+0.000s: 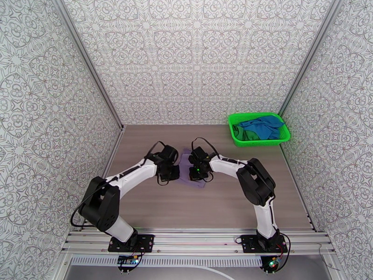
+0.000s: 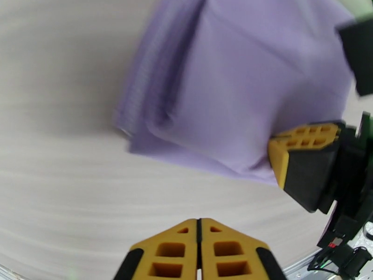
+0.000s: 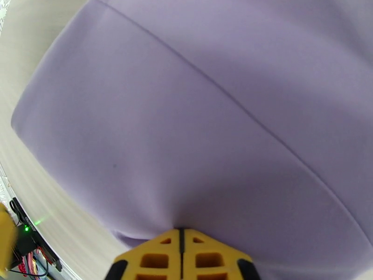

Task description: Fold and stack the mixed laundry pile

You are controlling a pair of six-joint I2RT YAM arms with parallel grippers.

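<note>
One lavender garment (image 2: 242, 85) on worktop (image 1: 224, 206): right pincer (image 3: 182, 236) nipped shut on near hem; left pincer (image 2: 199, 227) closed, empty, garment just ahead, upper right of frame.

Both arms bent inward, left tool (image 2: 199, 222) fully closed, right tool (image 3: 182, 231) pinching lavender garment (image 3: 196, 117)

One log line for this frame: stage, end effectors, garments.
stage: lavender garment on table | left end effector: shut, empty | right end effector: shut on lavender garment | blue garment, dark green garment: in basket
</note>
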